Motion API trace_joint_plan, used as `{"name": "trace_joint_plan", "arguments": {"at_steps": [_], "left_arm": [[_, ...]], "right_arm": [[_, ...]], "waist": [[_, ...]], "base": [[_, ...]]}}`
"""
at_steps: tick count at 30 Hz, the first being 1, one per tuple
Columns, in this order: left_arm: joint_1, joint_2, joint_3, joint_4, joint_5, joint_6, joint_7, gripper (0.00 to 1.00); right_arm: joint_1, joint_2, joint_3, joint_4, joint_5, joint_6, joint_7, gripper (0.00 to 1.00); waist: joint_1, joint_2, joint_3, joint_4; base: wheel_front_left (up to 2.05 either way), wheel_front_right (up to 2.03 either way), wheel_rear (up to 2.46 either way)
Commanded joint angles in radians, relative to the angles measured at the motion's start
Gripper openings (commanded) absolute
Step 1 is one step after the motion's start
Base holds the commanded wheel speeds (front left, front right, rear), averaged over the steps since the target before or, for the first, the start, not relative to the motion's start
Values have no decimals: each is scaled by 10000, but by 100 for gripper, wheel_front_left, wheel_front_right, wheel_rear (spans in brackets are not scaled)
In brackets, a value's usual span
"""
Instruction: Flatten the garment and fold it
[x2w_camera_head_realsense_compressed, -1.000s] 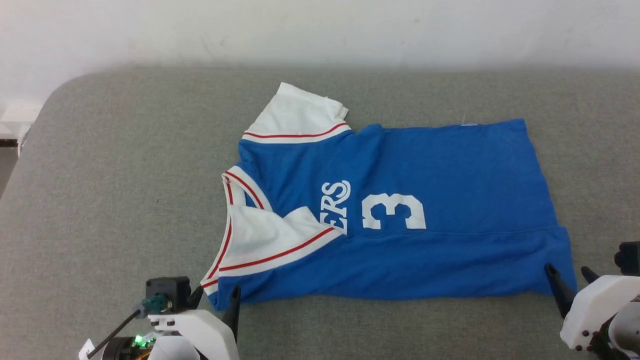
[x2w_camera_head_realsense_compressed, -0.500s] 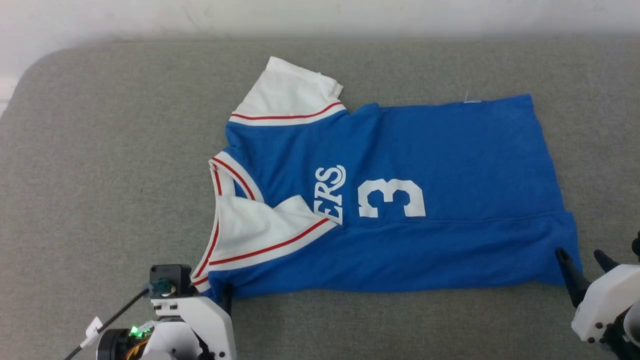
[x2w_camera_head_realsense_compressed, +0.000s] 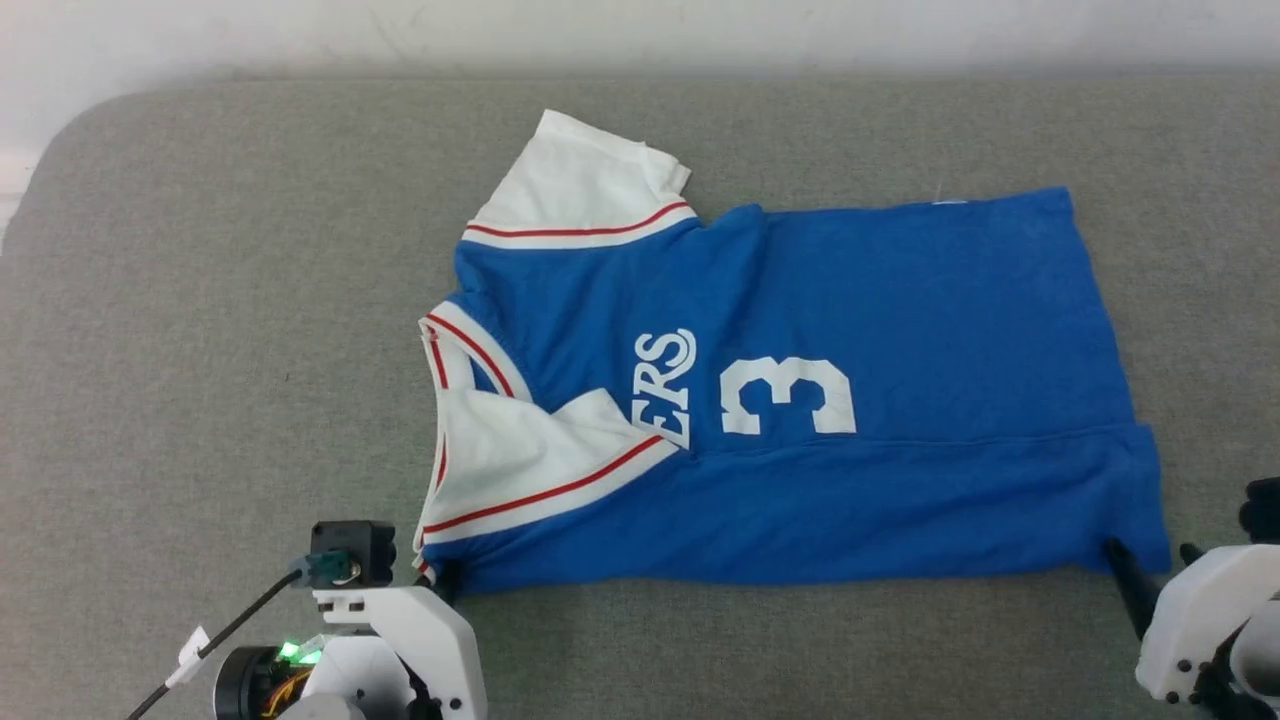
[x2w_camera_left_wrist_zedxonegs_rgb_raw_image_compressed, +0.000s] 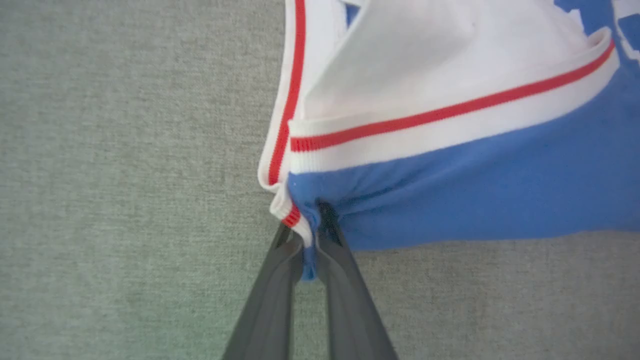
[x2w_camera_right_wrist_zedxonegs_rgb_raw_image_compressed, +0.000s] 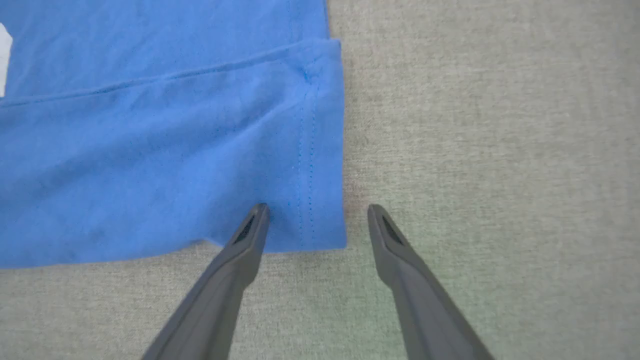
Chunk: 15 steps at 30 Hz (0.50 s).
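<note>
A grey, woven, padded surface (x2w_camera_head_realsense_compressed: 220, 330) with a rounded far-left corner is spread before a plain pale wall (x2w_camera_head_realsense_compressed: 640, 30). The garment (x2w_camera_head_realsense_compressed: 900, 320) is laid across its middle, collar toward the robot's left and hem toward its right, the printed chest facing up. The near long side is doubled over onto the chest, so that a white sleeve (x2w_camera_head_realsense_compressed: 520, 460) lies across the lettering; the far sleeve (x2w_camera_head_realsense_compressed: 590, 180) is spread out flat. The left gripper (x2w_camera_left_wrist_zedxonegs_rgb_raw_image_compressed: 307, 225) is clamped on the near shoulder corner, where blue cloth and striped trim are pinched between its fingers. The right gripper (x2w_camera_right_wrist_zedxonegs_rgb_raw_image_compressed: 318, 212) is held spread wide at the near hem corner, one finger set over the cloth and the other over the bare surface beside the hem, so nothing is gripped by it yet. Both near corners are thus addressed together, presumably so that the folded edge can be lifted or pulled evenly once the right fingers are closed. Slight wrinkles are seen near the hem
</note>
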Motion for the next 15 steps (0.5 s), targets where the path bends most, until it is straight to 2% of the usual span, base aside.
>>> {"name": "trace_joint_plan", "arguments": {"at_steps": [1,6,7,8,9,15], "left_arm": [[87,-73,-80,33,21,-52,-3,0],[34,7,-74,-506,121,19,-49,0],[31,28,-75,-576,140,44,-41,0],[35,51,-75,-630,151,65,-31,0],[46,72,-74,-670,156,82,-23,0],[283,216,-57,-691,67,98,-9,0]], "right_arm": [[-152,-9,52,93,33,-9,19,100],[-517,-119,239,1034,96,-9,-74,100],[-560,-132,284,1188,123,-9,-83,48],[-590,-157,333,1316,149,-9,-98,11],[-602,-181,382,1407,175,-9,-126,0],[-424,-403,259,1584,314,-9,-280,0]], "waist": [[0,0,10,50],[0,0,101,203],[0,0,104,225],[0,0,98,242],[0,0,82,253],[0,0,-340,215]], "base": [[0,0,0],[0,0,0],[0,0,0],[0,0,0],[0,0,0],[0,0,0]]}}
